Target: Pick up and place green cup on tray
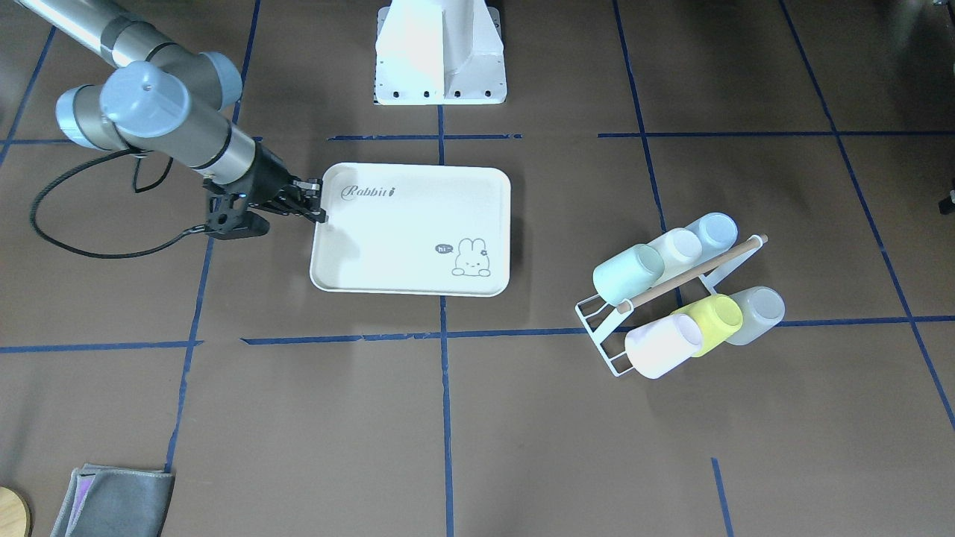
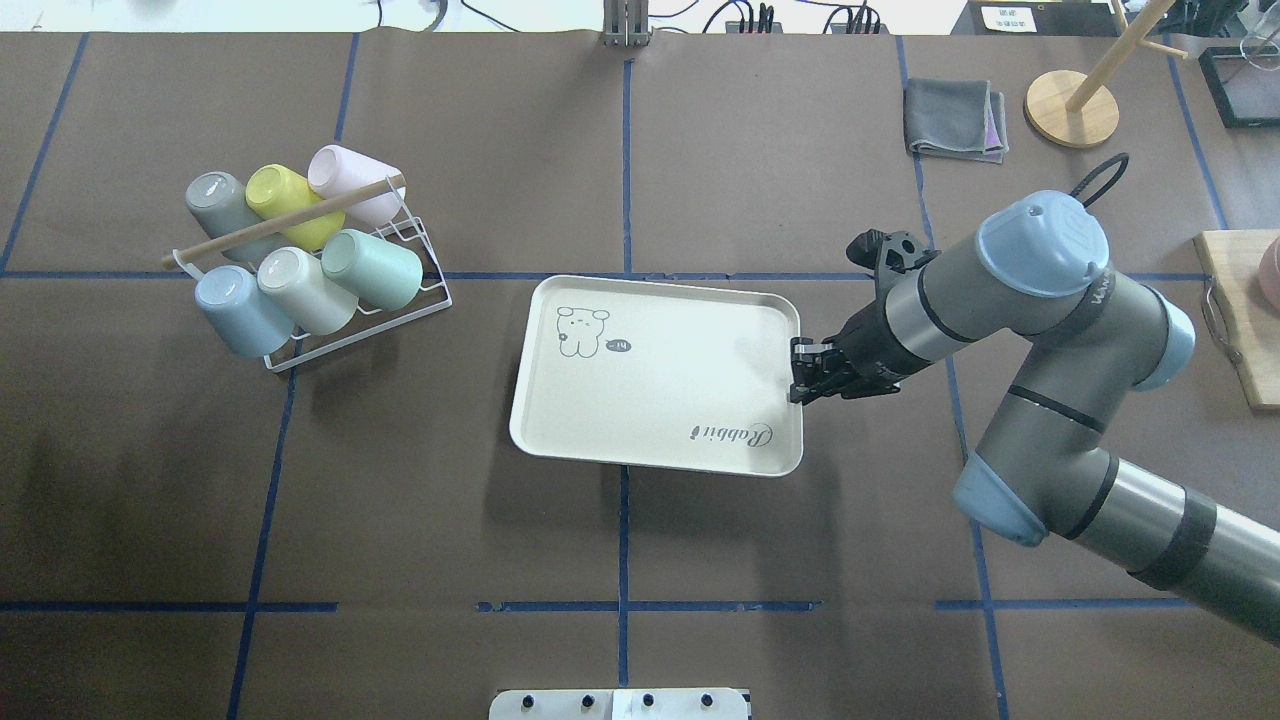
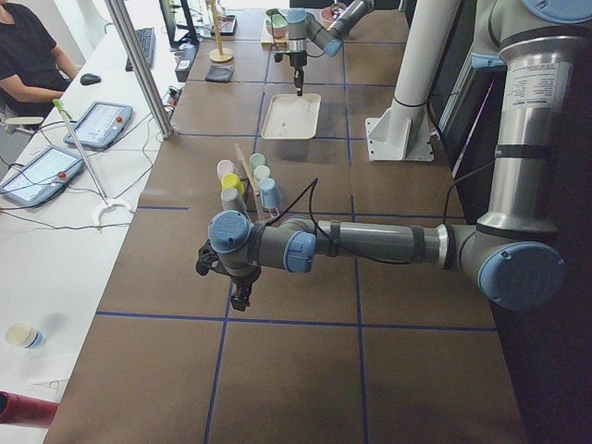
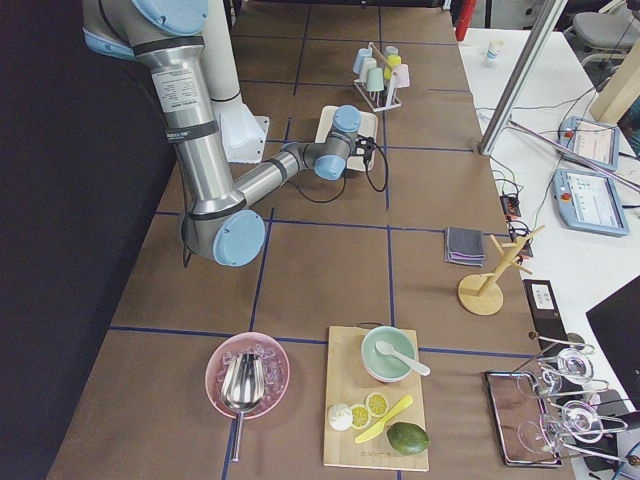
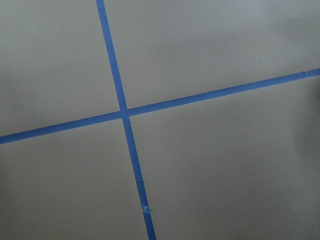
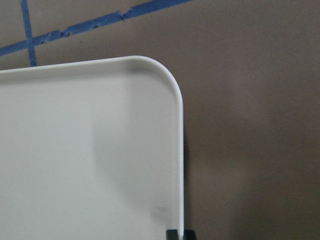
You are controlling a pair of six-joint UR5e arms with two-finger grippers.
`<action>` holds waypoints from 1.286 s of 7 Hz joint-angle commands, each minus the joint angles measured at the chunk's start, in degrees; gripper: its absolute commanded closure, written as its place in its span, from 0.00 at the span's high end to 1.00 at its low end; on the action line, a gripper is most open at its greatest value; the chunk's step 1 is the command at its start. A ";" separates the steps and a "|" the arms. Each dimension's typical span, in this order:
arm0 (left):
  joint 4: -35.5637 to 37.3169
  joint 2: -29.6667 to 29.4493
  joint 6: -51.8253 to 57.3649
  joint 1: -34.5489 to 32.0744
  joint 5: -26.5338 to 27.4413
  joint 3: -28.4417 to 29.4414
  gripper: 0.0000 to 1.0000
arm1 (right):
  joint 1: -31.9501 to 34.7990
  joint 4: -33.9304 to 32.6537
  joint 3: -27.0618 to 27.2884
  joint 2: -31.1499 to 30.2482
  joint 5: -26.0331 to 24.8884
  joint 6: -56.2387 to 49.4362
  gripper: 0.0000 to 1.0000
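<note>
The green cup (image 1: pixel 628 273) (image 2: pixel 372 268) lies on its side in a white wire rack (image 2: pixel 420 300) among several other cups, at the table's left side. The cream tray (image 1: pixel 418 253) (image 2: pixel 650 400) lies near the table's middle. My right gripper (image 2: pixel 800 372) (image 1: pixel 321 201) is at the tray's right rim; in the right wrist view its fingertips (image 6: pixel 172 234) straddle the rim (image 6: pixel 179 150), shut on it. My left gripper (image 3: pixel 242 296) shows only in the exterior left view, low over bare table, well away from the rack; I cannot tell whether it is open or shut.
The rack has a wooden handle bar (image 1: pixel 690 274), with yellow (image 2: pixel 280 195), pink, grey, white and light blue cups beside the green one. A grey cloth (image 2: pixel 955 120), a wooden stand (image 2: pixel 1072 108) and a cutting board (image 2: pixel 1240 320) are at the right. The tray lies in front of the robot base (image 1: pixel 440 52).
</note>
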 commanded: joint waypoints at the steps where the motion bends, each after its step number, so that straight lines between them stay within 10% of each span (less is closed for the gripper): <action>1: -0.11 0.01 0.03 0.33 0.09 0.02 1.00 | -3.47 -3.82 -0.12 2.27 -3.16 -0.02 0.00; 6: -1.94 -0.08 -0.06 1.99 0.17 0.11 1.00 | -4.71 -5.15 -0.74 2.63 -3.70 -3.36 0.03; 8: -2.83 -3.30 -0.49 6.11 0.26 -0.68 1.00 | -4.45 -5.76 -0.48 2.63 -3.62 -3.36 0.78; 9: -2.75 -4.64 -0.59 7.52 0.79 -2.51 1.00 | -3.14 -5.85 0.31 2.46 -3.53 -3.36 1.00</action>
